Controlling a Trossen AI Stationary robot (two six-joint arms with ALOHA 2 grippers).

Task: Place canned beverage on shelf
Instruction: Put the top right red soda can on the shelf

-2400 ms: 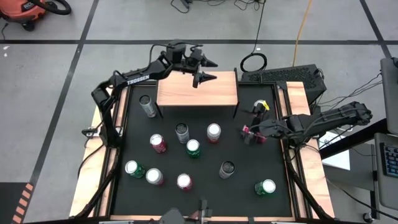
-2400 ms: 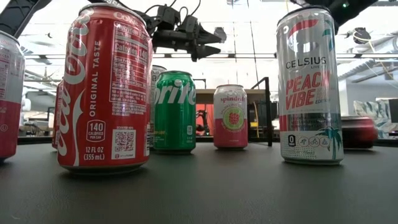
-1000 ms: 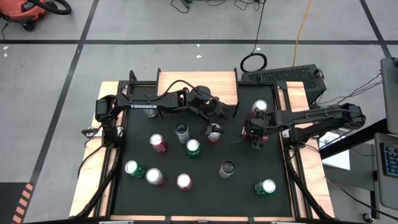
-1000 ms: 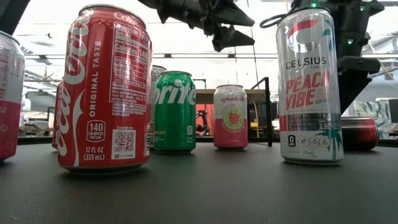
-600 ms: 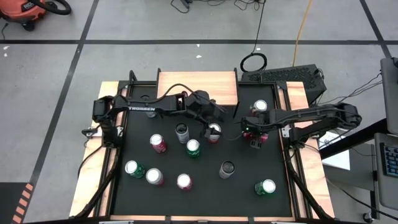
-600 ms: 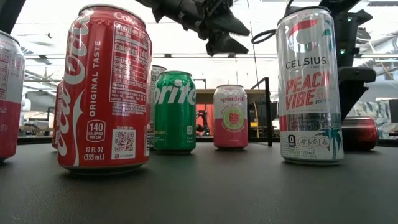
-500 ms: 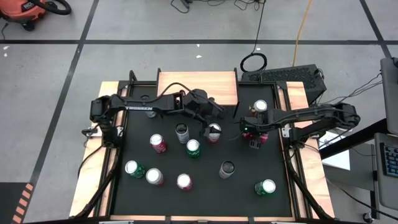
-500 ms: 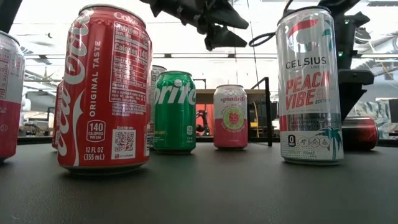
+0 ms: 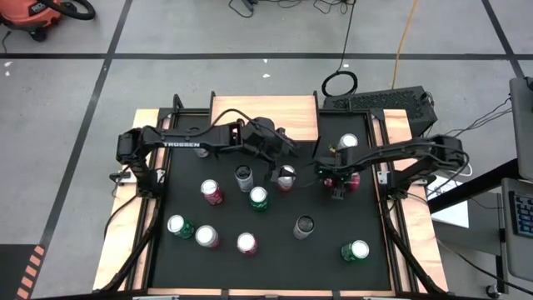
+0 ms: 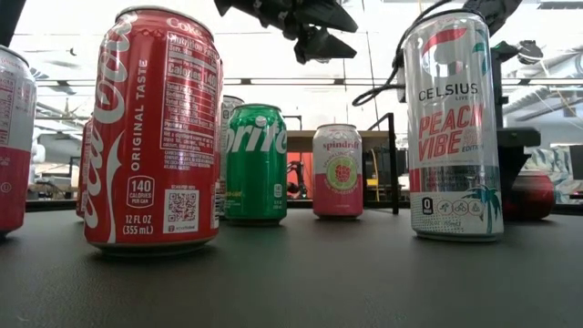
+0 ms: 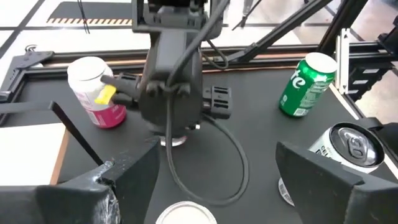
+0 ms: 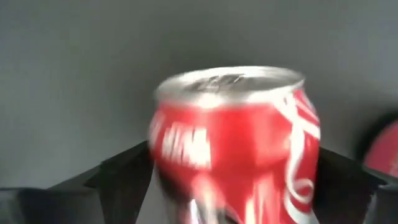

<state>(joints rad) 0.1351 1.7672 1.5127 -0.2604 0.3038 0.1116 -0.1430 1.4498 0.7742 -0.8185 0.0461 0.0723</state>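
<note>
**Both grippers over cans on the mat, shelf at the far edge**

The shelf stands at the far edge of the black mat, in the middle. Its light wood top is partly crossed by the left arm, which reaches in from the left side of the table.

The left gripper hangs over a silver-topped pink can that stands upright near the middle of the mat, just in front of the shelf. Its fingers are spread wide apart and hold nothing. The left wrist view shows the can's lid between and below them, and the low view shows the gripper well above the cans' tops.

The right gripper is down at the mat to the right of that can, with its arm coming in from the right side. A red cola can fills the right wrist view directly ahead of it. That view is blurred, so I cannot tell whether the gripper has clamped on the can.

Another pink can stands just beyond the right gripper, to the right of the shelf. A grey can, a red can and a green can stand left of the left gripper. More cans are spread over the near half of the mat.
</note>
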